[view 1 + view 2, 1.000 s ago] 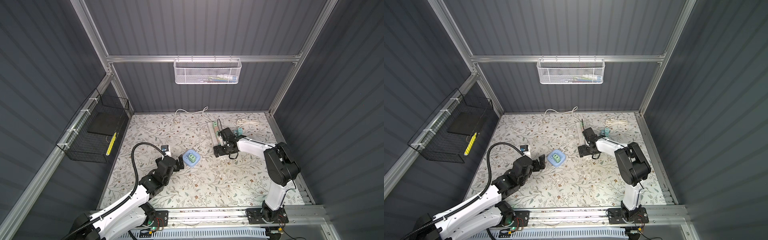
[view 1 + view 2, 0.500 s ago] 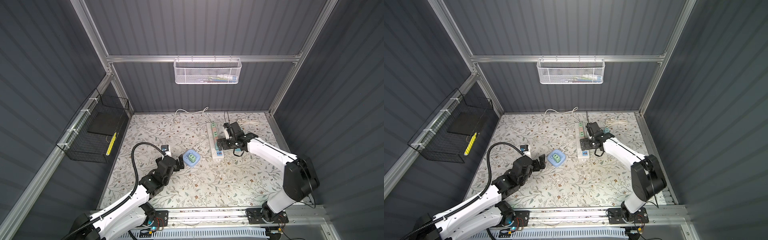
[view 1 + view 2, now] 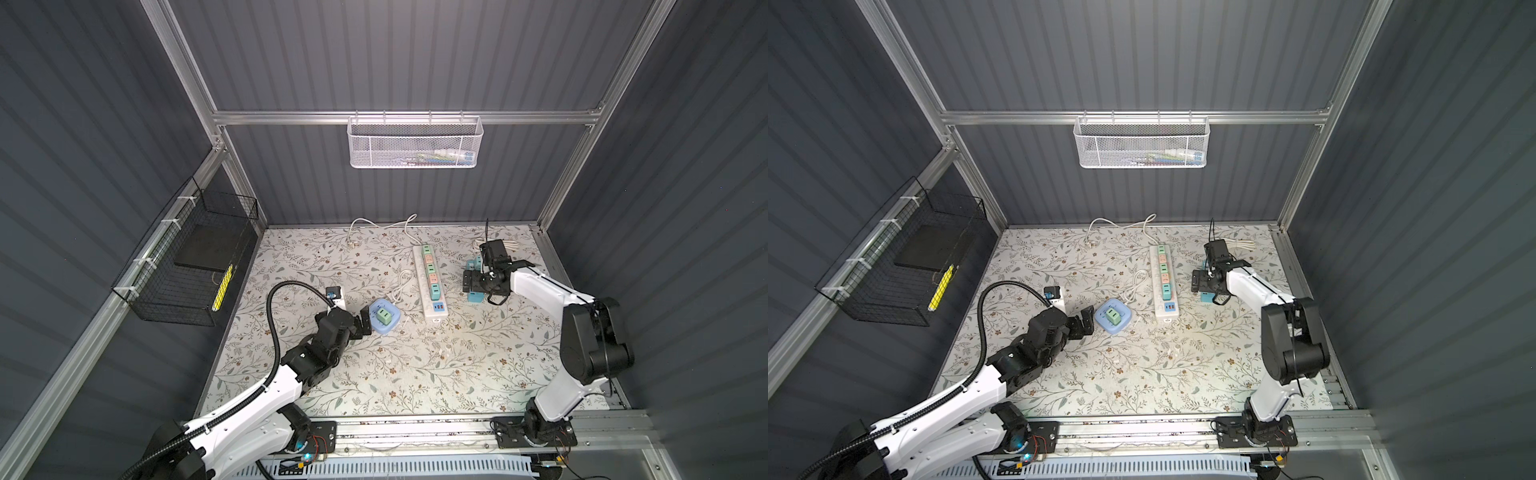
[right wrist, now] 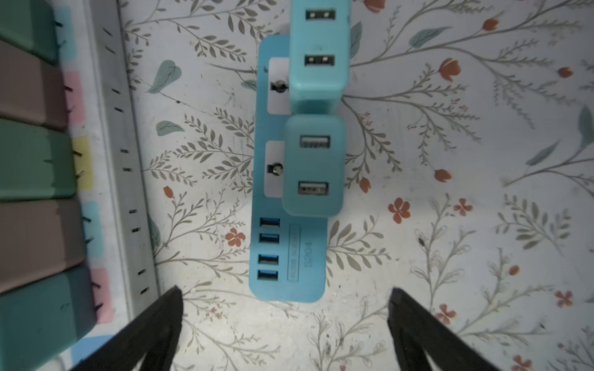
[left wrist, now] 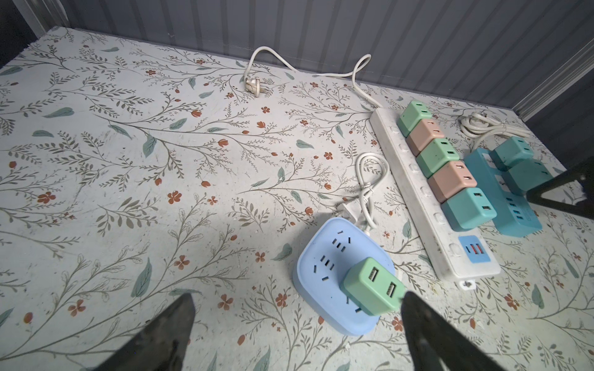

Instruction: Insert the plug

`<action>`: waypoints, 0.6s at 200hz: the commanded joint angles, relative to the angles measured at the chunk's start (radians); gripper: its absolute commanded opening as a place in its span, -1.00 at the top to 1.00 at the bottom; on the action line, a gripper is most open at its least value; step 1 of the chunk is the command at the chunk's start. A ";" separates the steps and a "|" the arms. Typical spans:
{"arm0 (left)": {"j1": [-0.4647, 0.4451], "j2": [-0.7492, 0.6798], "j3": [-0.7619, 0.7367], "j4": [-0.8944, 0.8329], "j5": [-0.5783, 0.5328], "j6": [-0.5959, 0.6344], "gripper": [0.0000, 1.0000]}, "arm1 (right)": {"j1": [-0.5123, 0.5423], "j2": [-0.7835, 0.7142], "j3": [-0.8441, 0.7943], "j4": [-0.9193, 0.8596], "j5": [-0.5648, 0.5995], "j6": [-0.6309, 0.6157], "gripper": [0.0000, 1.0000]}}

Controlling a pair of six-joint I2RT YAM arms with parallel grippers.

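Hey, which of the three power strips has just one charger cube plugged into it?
The light-blue square hub: it carries a single green cube. The long white strip holds five cubes, the teal strip two.

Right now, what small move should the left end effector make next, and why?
Probably shift the left end effector sideways until the green adapter is centred: the jaws stand open, yet the adapter on the blue socket sits beside one finger, not between both.
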 commanded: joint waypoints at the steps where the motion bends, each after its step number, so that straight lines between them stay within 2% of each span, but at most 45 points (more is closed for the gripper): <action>1: 0.009 -0.004 0.030 0.002 0.010 0.009 -1.00 | -0.014 0.055 0.055 -0.027 0.010 0.037 -0.97; 33: 0.009 -0.005 0.027 0.005 0.013 0.001 -1.00 | -0.016 0.115 0.078 -0.017 0.000 0.047 -0.69; 56: 0.008 0.000 0.031 0.006 0.012 0.003 -1.00 | -0.015 0.165 0.096 -0.019 -0.026 0.036 -0.28; 84: 0.008 0.003 0.035 0.006 0.015 0.006 -1.00 | 0.002 0.177 0.090 -0.008 -0.048 0.027 0.07; 105: 0.009 0.004 0.035 0.006 0.014 0.008 -1.00 | 0.025 0.172 0.078 0.000 -0.058 0.025 0.22; 120: 0.009 0.004 0.036 0.006 0.014 0.008 -1.00 | 0.050 0.172 0.071 0.005 -0.062 0.021 0.24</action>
